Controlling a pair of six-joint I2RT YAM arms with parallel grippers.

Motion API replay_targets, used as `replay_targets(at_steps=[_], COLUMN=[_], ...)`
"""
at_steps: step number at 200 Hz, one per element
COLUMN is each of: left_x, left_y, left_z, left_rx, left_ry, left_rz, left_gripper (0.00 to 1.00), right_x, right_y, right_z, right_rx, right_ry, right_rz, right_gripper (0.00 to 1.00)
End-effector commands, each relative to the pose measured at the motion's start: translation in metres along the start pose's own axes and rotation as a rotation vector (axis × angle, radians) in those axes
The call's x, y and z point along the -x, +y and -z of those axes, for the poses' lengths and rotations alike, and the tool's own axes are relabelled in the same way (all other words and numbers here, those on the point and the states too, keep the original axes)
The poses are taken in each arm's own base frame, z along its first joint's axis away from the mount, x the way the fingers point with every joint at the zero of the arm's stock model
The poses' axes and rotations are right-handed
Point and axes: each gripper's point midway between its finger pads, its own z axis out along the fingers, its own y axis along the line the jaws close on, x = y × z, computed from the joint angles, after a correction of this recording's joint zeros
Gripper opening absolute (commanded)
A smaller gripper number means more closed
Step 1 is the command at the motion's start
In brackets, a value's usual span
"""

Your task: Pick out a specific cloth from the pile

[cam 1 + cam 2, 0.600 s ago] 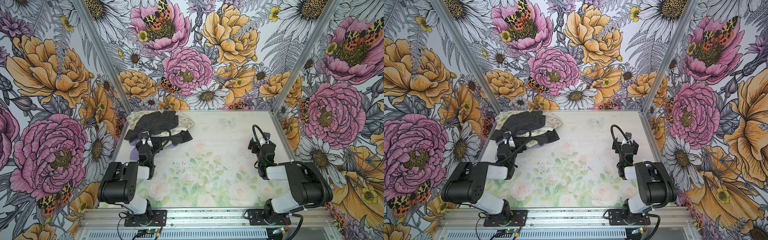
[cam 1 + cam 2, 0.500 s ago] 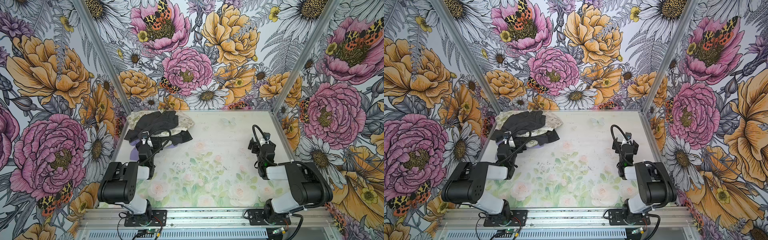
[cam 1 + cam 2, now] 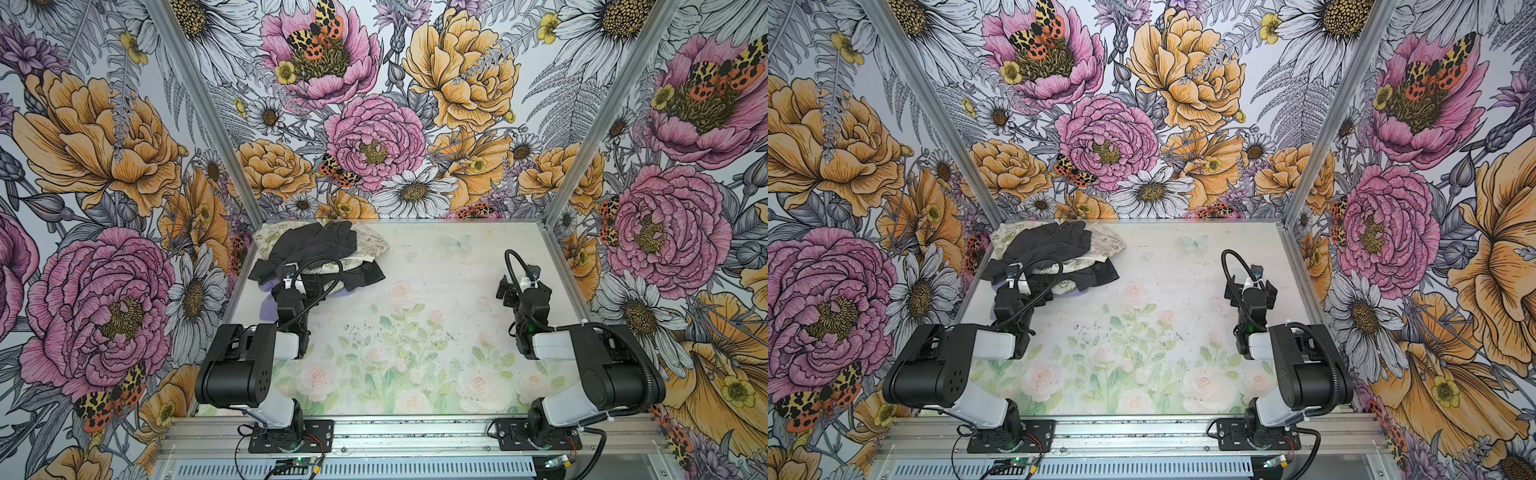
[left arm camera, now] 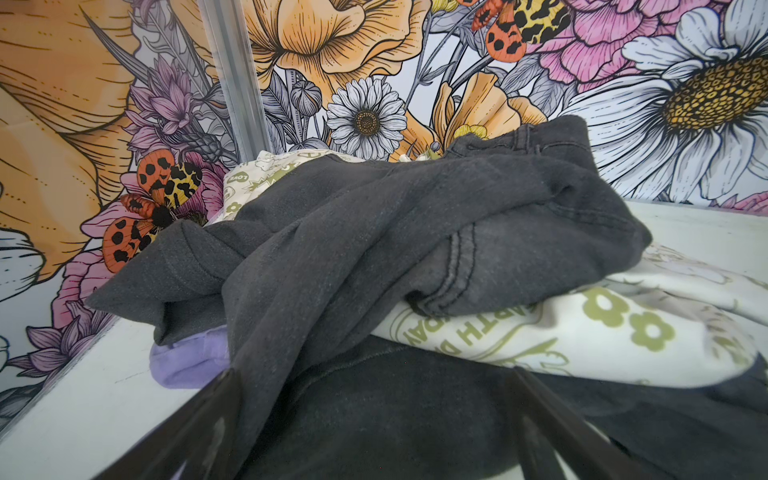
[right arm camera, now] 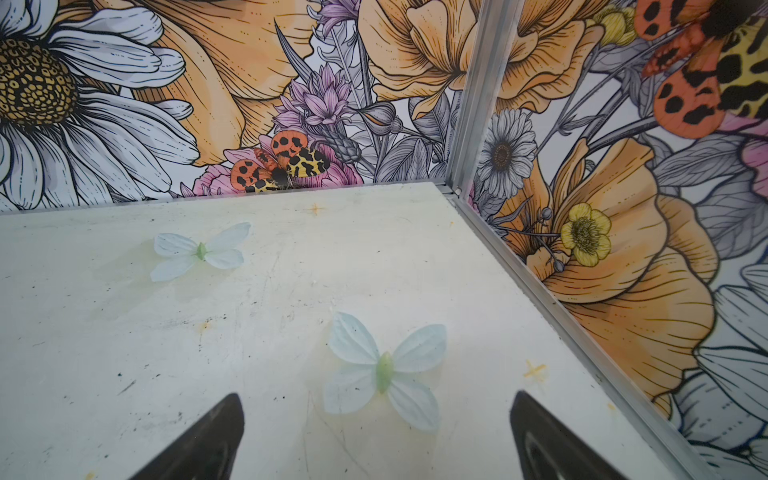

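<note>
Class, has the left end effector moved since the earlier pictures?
No. In both top views the left end effector stays at the near edge of the pile of dark grey and cream printed garments, equally far from the tabletop's printed pink rose.

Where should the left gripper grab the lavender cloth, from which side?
Pinch the lavender cloth by its exposed fold, poking beneath the dark garments. Probably bring the open left gripper in low along the table from the near side; the rest is buried.
</note>
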Motion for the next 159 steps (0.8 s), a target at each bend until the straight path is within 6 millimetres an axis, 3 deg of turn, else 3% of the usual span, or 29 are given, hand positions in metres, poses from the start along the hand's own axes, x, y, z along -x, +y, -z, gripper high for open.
replay_targets(at_steps=[1,88,105,159], left_x=[0.009,0.010,0.019,0.058], left_y=[-0.003,0.000,0.018,0.017], left_z=[-0.002,-0.002,0.002,0.029], left_rx=[-0.013,-0.008,0.090,0.133], left_ry=[-0.023,-0.025,-0.031,0.004], left_rz=[-0.011,0.002,0.040,0.036], left_gripper=[0.99,0.99,0.99,0.99], right_x=[0.005,0.010,0.023,0.059], right_y=[-0.004,0.001,0.010,0.019], right_z=[-0.004,-0.004,-0.003,0.013], right_rx=[-0.022,-0.007,0.011,0.041], right_ry=[-0.013,-0.001,0.027,0.108], right_rz=[-0.012,0.010,0.055,0.138], right_gripper=[1.00,0.99,1.00,1.00])
